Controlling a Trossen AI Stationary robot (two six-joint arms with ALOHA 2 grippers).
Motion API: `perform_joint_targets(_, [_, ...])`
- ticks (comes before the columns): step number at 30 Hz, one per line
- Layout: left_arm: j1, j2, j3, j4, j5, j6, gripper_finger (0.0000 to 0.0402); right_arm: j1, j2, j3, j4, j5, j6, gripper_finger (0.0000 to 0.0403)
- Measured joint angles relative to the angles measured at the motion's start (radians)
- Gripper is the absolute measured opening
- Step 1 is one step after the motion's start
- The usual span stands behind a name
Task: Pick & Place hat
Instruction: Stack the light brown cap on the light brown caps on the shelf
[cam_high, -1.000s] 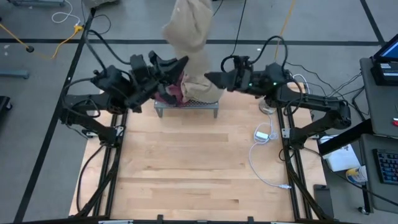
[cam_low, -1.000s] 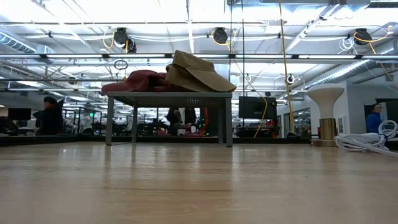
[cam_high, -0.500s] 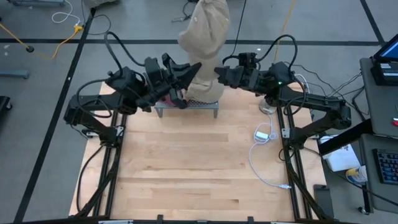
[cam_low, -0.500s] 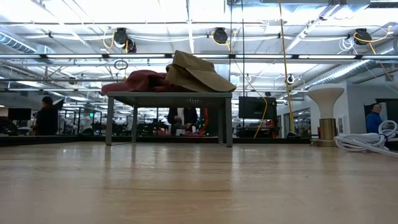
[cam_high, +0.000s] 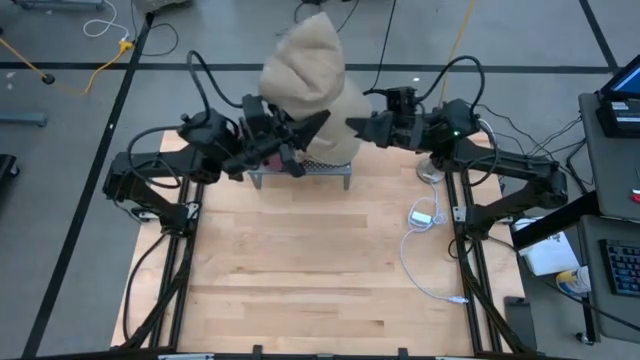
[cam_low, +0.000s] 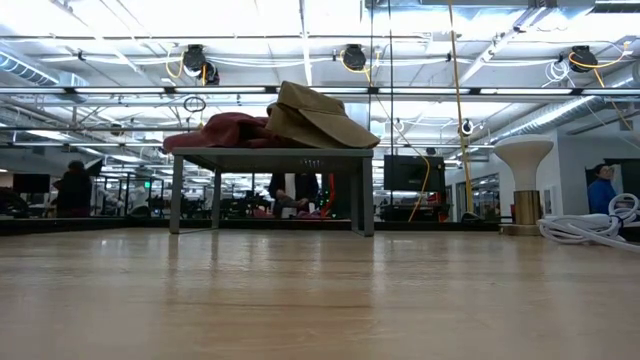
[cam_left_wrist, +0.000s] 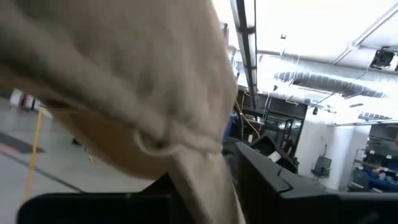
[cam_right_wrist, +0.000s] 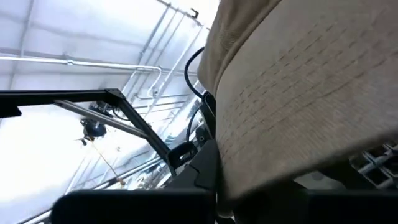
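A beige hat (cam_high: 305, 85) hangs high over the table's far edge between both grippers, and it fills the left wrist view (cam_left_wrist: 124, 74) and the right wrist view (cam_right_wrist: 298, 93). My left gripper (cam_high: 305, 130) is at its lower left and my right gripper (cam_high: 358, 126) at its lower right, the right shut on it, the left starting to open. Below them stands a small grey rack (cam_low: 270, 155). A red hat (cam_low: 215, 130) and a tan hat (cam_low: 320, 115) rest on the rack's top. The low view shows neither arm. My left gripper has a narrow fold of the hat's lower edge (cam_left_wrist: 199, 180) between its two fingers, coming from the table's left and slanting upward. The hat bulges above the fingers, clear of the rack. My right gripper holds the hat's edge on the right side (cam_right_wrist: 249, 180); the hat itself covers the fingertips. It reaches in from the table's right, roughly level.
A white cable with an adapter (cam_high: 425, 215) lies on the wooden table's right part. A white mushroom-shaped post (cam_low: 523, 180) stands at the far right. The near half of the tabletop (cam_high: 300, 280) is bare wood. People stand in the room behind.
My left gripper has gone toward the table's right and a little down, carrying the beige hat. The hat hung tall and narrow; now it sits lower and bulges wide. My right gripper has come in against the hat's right edge.
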Motion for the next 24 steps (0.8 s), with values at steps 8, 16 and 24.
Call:
perform_joint_targets(8, [-0.005,-0.027,0.0,-0.109,0.016,-0.115,0.0146,-0.045,-0.091,-0.002,-0.174,-0.038,-0.091,0.0006])
perform_joint_targets(16, [-0.004,-0.074,0.0,-0.369,0.029,-0.291,0.0196,-0.108,-0.227,-0.001,-0.544,-0.108,-0.271,0.0005])
perform_joint_targets(24, [0.012,-0.105,0.0,-0.571,0.152,-0.482,0.0209,-0.156,-0.368,-0.001,-0.901,-0.122,-0.485,0.0005])
